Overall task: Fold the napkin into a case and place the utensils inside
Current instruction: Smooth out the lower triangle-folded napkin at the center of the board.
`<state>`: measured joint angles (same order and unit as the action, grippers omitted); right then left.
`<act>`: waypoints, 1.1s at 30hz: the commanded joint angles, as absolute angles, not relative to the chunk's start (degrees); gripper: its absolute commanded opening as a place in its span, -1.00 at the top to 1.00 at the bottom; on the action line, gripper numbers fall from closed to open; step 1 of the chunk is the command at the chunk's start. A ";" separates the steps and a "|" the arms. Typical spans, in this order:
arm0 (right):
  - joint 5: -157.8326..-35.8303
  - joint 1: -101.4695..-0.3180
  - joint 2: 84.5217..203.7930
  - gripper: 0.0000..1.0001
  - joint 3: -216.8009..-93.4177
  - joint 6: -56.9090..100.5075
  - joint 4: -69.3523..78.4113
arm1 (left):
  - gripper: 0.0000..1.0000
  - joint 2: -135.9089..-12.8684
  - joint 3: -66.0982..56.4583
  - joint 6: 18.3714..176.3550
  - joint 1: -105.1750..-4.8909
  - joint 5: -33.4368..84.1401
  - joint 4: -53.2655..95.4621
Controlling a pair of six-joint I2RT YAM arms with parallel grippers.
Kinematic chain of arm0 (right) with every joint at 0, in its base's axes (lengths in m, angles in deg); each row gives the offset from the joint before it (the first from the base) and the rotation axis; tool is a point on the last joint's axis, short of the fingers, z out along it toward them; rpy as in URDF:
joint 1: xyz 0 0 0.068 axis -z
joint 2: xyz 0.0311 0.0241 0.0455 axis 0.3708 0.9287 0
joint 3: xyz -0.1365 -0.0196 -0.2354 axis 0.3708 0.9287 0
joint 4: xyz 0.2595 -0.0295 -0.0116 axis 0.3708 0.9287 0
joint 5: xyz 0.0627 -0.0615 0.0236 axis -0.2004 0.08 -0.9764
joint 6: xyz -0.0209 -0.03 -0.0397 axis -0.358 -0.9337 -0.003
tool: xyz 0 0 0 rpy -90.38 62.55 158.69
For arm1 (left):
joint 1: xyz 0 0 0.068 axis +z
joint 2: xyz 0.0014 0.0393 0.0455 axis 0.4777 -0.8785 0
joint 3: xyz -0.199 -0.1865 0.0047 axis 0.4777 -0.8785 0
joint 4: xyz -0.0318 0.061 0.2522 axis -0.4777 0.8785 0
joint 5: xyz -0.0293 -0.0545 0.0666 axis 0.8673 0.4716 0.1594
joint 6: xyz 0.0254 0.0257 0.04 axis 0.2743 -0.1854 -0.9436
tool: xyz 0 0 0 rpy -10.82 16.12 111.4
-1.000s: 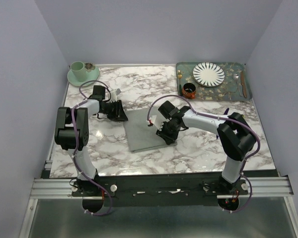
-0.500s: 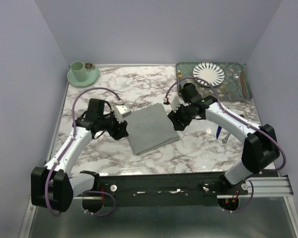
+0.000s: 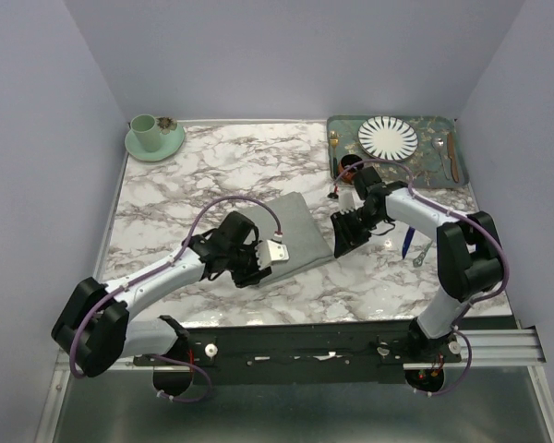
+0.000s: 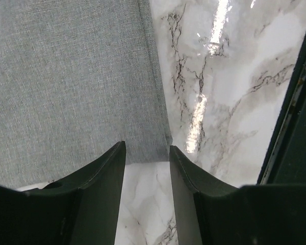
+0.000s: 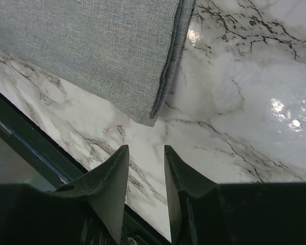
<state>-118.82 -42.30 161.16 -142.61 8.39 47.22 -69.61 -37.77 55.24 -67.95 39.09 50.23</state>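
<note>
A grey napkin [image 3: 300, 226], folded into a layered rectangle, lies flat in the middle of a marble counter [image 3: 222, 171]. Two robot arms reach in, one from each side. The left fingers [image 4: 109, 173] sit low at the cloth's near corner, partly apart with nothing between them; the corner lies just ahead of their tips. The right fingers [image 5: 115, 173] hover by the opposite side, where the stacked folded edges show. They too are partly apart and empty. Each pair seems lined up on a corner, ready to pinch it for another fold. The utensils [image 3: 406, 244], one blue-handled, wait on the counter just beyond the right arm, apart from the cloth.
</note>
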 commanded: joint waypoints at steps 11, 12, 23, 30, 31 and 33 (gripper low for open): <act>-131.46 -37.15 172.15 0.27 -145.30 11.82 47.53 | 0.20 -80.10 -37.78 53.44 -74.41 27.03 44.73; -131.29 -37.15 173.19 0.28 -145.65 11.91 47.61 | 0.24 -80.63 -38.14 53.09 -74.59 26.50 44.91; -131.81 -35.74 167.16 0.36 -147.50 10.24 50.95 | -0.01 -81.34 -39.02 53.26 -75.73 25.62 44.38; -133.31 -35.83 168.88 0.11 -150.66 12.08 52.45 | -0.35 -81.34 -38.67 54.93 -75.99 24.74 43.50; -133.31 -36.00 169.42 0.09 -150.84 12.26 52.54 | -0.37 -81.25 -38.76 55.28 -75.99 24.48 43.42; -131.83 -36.44 170.47 0.06 -151.54 12.78 52.54 | -0.45 -80.72 -38.84 55.72 -75.99 24.12 43.24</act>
